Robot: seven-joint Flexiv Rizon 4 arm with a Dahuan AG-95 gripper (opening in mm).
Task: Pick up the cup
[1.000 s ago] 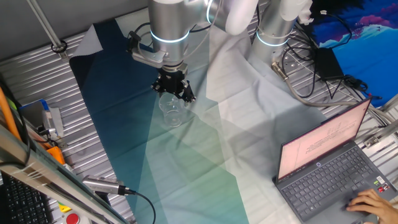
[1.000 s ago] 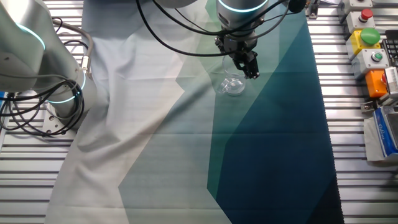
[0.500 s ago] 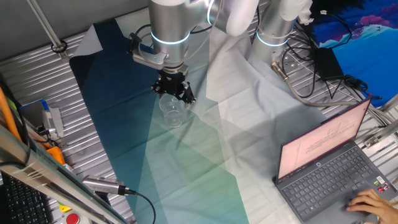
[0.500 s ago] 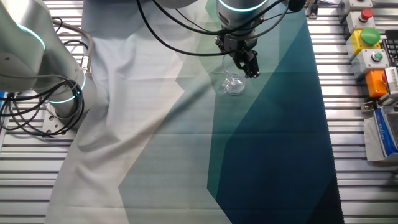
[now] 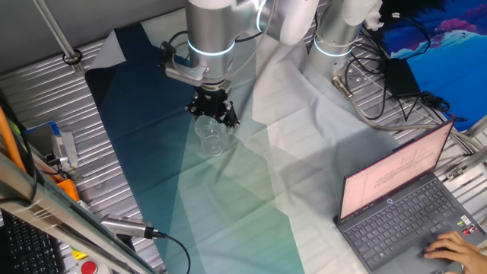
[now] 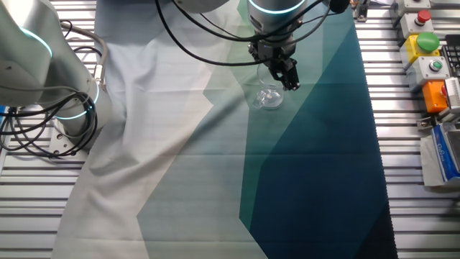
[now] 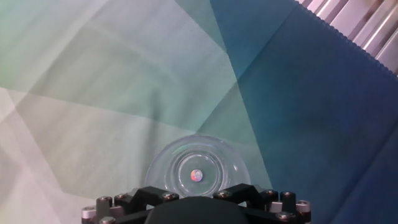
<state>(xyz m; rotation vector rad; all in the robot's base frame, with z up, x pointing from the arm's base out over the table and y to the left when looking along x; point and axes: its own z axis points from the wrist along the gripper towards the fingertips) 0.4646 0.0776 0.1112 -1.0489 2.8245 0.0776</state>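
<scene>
The cup [image 5: 211, 135] is small and of clear plastic. It stands upright on the teal and white cloth, and also shows in the other fixed view [image 6: 268, 97]. My gripper [image 5: 213, 116] hangs right over it, pointing down, jaws open to either side of the rim [image 6: 279, 76]. In the hand view I look straight down into the cup [image 7: 198, 168], which sits between the black fingers [image 7: 250, 193] of my gripper [image 7: 196, 194]. I cannot see the fingers touching the cup wall.
The cloth [image 5: 251, 190] covers the middle of the slatted metal table. An open laptop [image 5: 403, 198] with a person's hand [image 5: 449, 247] on it is at the right. A second arm's base [image 6: 43, 65] and cables stand at one side, button boxes [image 6: 424, 43] at the other.
The arm's upper part has shifted very slightly. The gripper stays over the cup and the cup has not moved.
</scene>
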